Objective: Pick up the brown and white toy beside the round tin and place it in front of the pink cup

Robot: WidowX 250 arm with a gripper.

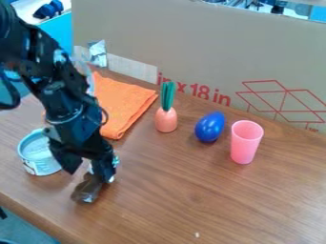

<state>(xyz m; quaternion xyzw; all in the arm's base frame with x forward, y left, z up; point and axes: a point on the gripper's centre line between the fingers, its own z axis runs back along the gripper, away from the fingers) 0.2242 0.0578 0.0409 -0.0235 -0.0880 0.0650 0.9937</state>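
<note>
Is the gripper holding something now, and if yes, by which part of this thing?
It cannot be told: the gripper is at the far end of the dark brown thing, but no grip is clear.

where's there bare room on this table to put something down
The biggest bare patch of table lies right of the wrapper, on the near side of the egg and cup, bar a white speck. There's more right of the cup. The left is crowded: hand, tub, wrapper and cloth sit close.
</note>
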